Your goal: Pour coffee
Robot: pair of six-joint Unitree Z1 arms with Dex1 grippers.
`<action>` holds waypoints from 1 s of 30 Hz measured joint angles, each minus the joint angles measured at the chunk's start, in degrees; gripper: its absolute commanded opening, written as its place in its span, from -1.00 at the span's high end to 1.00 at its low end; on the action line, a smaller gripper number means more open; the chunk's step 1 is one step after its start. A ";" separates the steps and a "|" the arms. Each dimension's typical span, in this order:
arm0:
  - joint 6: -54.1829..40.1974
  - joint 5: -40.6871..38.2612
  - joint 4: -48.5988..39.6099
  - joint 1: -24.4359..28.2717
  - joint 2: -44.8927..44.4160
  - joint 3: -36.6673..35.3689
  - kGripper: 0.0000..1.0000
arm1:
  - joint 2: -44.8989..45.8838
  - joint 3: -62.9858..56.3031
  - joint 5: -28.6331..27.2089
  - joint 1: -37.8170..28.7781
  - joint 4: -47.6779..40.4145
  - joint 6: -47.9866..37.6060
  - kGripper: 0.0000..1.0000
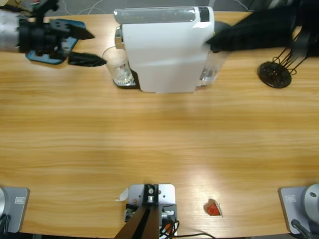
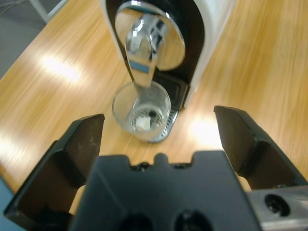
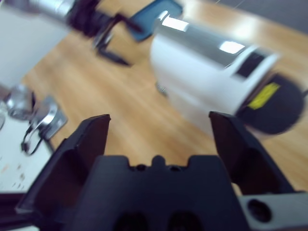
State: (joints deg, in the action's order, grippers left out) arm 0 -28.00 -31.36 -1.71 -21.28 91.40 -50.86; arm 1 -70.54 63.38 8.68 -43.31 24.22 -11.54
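Observation:
A white coffee machine (image 1: pixel 164 47) stands at the table's far middle. Under its chrome spout (image 2: pixel 144 57), a clear glass (image 1: pixel 117 67) sits on the drip tray (image 2: pixel 166 130). I cannot make out any coffee in the glass (image 2: pixel 142 111). My left gripper (image 1: pixel 93 48) is open just left of the glass, level with it, with nothing between its jaws (image 2: pixel 159 118). My right gripper (image 1: pixel 215 42) shows as a dark blur at the machine's right end. In the right wrist view it is open and empty (image 3: pixel 159 118), facing the machine (image 3: pixel 207 72).
A blue tray (image 1: pixel 50 54) lies under the left arm. On the far right stands a black wire stand (image 1: pixel 275 74). A red coffee capsule (image 1: pixel 213 208) and a white scrap (image 1: pixel 121 197) lie near the front edge. Metal parts (image 3: pixel 33 115) show at the right wrist view's left.

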 measured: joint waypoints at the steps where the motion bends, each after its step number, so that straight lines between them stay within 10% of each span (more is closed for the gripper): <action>1: 0.81 1.63 -0.19 0.08 -1.70 1.13 -0.99 | -0.57 1.98 0.36 2.18 1.25 0.89 0.55; 3: 2.46 5.16 -1.41 0.15 -4.76 3.37 -0.99 | -2.58 6.27 0.99 6.07 4.29 1.83 1.00; 16: 21.88 21.70 -8.15 -2.21 -14.72 10.77 -0.99 | -24.27 32.69 7.64 13.08 19.54 5.45 1.00; 30: 26.04 23.76 -8.14 -2.79 -14.78 11.65 -1.00 | -30.44 36.07 4.80 14.89 25.17 5.45 1.00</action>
State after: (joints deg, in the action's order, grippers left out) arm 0 -1.96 -7.60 -9.85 -24.08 76.62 -39.21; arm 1 -100.98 99.45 13.48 -28.41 49.39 -6.09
